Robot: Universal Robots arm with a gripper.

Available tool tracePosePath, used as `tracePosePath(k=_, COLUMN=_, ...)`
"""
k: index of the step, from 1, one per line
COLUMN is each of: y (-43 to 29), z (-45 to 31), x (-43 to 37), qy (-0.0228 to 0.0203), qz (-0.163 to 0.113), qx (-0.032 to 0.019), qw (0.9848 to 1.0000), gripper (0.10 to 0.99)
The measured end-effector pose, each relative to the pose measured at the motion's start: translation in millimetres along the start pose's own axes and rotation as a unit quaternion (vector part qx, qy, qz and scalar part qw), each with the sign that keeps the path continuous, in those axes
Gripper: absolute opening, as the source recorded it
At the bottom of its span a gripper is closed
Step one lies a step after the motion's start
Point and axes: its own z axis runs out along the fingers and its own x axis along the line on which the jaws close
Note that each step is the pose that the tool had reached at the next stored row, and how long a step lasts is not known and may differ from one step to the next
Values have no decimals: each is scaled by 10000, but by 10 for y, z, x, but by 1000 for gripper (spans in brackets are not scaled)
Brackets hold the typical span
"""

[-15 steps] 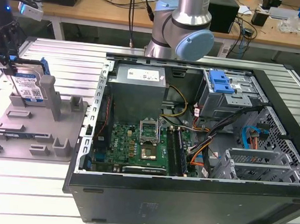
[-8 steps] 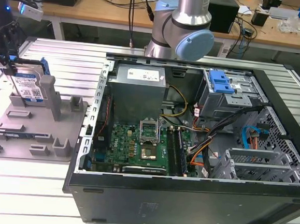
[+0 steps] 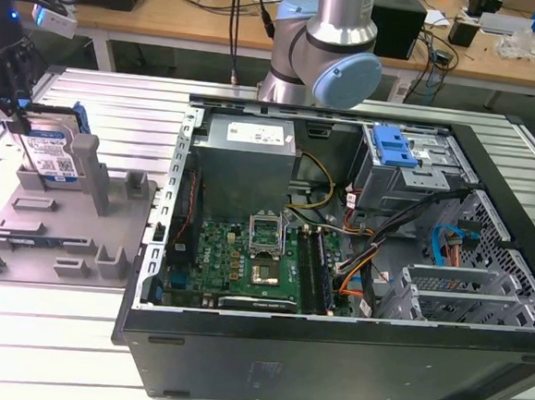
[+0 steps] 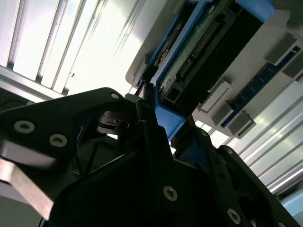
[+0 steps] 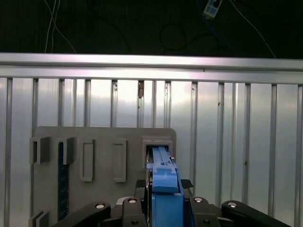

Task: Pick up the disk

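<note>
Standing on edge in the grey plastic holder with posts (image 3: pixel 57 230), at the exterior view's left, the disk (image 3: pixel 50 155), a flat silver-grey hard drive with a white-and-blue label and blue plastic side rails, is met from above by the black gripper (image 3: pixel 16 97). The drive's long axis is seen to run along the holder's slot, with its upper edge directly beneath the jaws. In the first wrist view the blue rail of the disk (image 5: pixel 163 189) is framed between the two black fingers (image 5: pixel 128 208), one to either side and close against it; the same is shown in the second wrist view, where the rail (image 4: pixel 165 118) passes into the gripper body (image 4: pixel 151 156). The jaws appear closed, or very nearly so, on the drive's thin sides, though firm contact cannot be confirmed. The disk is judged not yet lifted from its slot. Further right on the ribbed metal counter (image 3: pixel 117 105), an open black computer case (image 3: pixel 337 261) is seen, holding a green motherboard (image 3: pixel 244 258) and a blue-latched drive cage (image 3: pixel 396 155).
</note>
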Motion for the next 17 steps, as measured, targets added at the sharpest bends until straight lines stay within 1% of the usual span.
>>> tracePosePath(k=7, y=0, z=1, x=8, qy=-2, qz=0, qx=1, qw=10000, gripper=369)
tracePosePath(k=15, y=1, z=-3, x=22, qy=-48, qz=-1, qx=3, qw=10000, gripper=369)
tracePosePath(k=17, y=1, z=-7, x=24, qy=-55, qz=-1, qx=4, qw=10000, gripper=369)
